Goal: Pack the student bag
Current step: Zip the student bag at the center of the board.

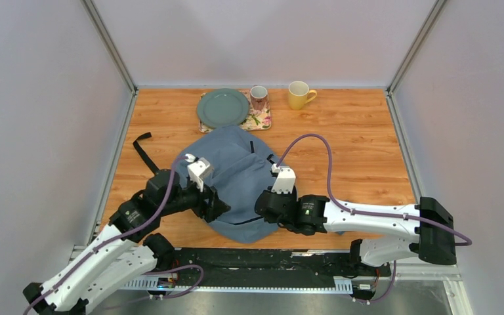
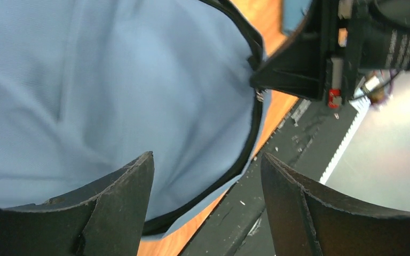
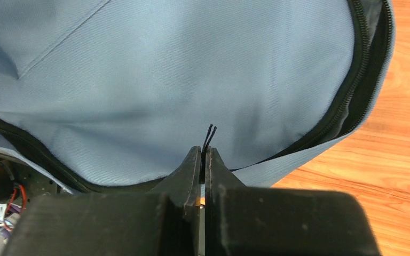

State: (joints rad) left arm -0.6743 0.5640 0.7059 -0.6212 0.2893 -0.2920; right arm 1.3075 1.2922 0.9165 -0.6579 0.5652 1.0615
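Observation:
The student bag, grey-blue with black zippers, lies flat in the middle of the wooden table. My left gripper is at its near-left edge, open, with nothing between its fingers. In the left wrist view the left gripper hovers over the bag's zipped rim. My right gripper is at the bag's near-right edge. It is shut on a thin black zipper pull cord, whose ends stick out above the fingertips. The zipper gapes a little at the right.
A green plate rests on a floral tray at the back, with a patterned mug on the tray and a yellow mug beside it. A black strap trails left of the bag. The black base rail runs along the near edge.

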